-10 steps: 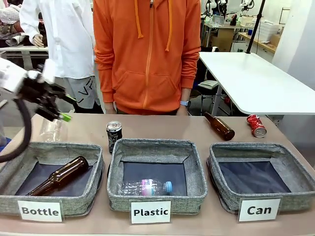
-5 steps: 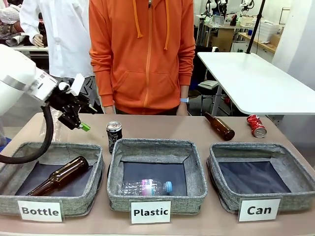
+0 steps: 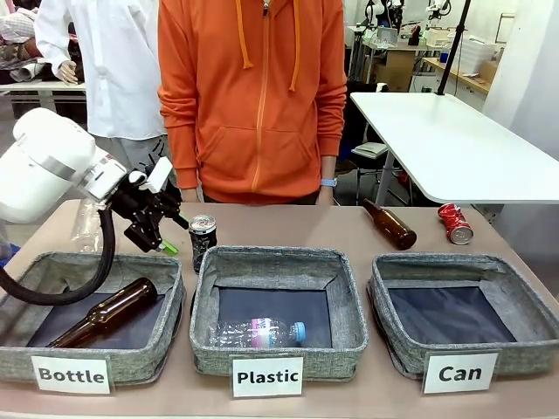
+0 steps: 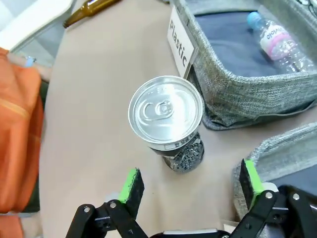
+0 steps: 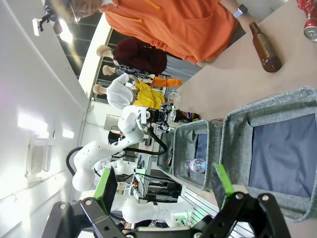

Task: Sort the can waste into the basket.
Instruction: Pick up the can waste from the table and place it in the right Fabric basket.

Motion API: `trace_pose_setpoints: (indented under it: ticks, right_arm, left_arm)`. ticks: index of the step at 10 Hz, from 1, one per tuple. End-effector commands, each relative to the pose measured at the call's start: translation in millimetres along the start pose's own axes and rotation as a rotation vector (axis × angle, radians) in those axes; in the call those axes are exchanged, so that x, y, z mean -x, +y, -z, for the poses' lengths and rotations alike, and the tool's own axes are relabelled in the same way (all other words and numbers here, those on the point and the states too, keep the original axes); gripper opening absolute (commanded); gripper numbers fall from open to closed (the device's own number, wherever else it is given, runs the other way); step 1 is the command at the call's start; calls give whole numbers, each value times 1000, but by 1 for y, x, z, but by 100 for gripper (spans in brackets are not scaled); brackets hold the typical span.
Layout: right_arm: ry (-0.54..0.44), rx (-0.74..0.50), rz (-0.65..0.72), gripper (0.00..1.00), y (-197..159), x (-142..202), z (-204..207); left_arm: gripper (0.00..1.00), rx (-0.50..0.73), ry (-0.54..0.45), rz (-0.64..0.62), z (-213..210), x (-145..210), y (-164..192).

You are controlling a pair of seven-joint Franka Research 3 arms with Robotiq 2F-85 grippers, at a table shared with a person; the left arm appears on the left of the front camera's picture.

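The black can (image 3: pixel 203 240) with a silver top stands upright on the table behind the gap between the Bottle and Plastic baskets. My left gripper (image 3: pixel 172 233) hangs open just left of it, apart from it. From the left wrist the can (image 4: pixel 166 114) sits just beyond the open gripper (image 4: pixel 190 181), ahead of its fingers. The crushed red can (image 3: pixel 455 223) lies at the far right of the table, behind the basket (image 3: pixel 393 336) signed "Can", which holds nothing. My right gripper (image 5: pixel 164 184) is open off to the right of that basket (image 5: pixel 237 126), with the red can (image 5: pixel 309 20) far off.
A brown bottle (image 3: pixel 390 224) lies on the table near the red can. The Plastic basket (image 3: pixel 349 332) holds a clear bottle (image 3: pixel 259 333), and the Bottle basket (image 3: pixel 170 336) holds a brown bottle (image 3: pixel 106 312). A clear bottle (image 3: pixel 87 229) stands behind my left arm. A person in orange (image 3: pixel 253 96) stands at the far edge.
My left arm has swung right and down, bringing its open gripper from the table's left edge to just beside the black can.
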State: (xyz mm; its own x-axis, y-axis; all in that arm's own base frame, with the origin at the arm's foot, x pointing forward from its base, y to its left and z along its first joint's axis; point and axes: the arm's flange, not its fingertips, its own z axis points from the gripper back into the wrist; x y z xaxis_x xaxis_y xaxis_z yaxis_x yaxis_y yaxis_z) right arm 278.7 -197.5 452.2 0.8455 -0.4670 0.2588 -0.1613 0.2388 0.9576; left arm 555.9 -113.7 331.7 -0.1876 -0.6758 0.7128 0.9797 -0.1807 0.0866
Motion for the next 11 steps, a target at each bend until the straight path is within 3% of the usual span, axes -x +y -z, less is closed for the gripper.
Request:
trace_pose_setpoints:
  ticks: [1,8,11]
  right_arm:
    - [-18,-27,-26,100,1,-3,1]
    - [-18,-27,-26,100,1,-3,1]
    - [-18,-27,-26,100,1,-3,1]
  left_arm:
    - [100,25,-29,33,2,0,10]
    - [100,102,-139,-21,37,9,18]
    - [100,108,-253,-30,52,8,22]
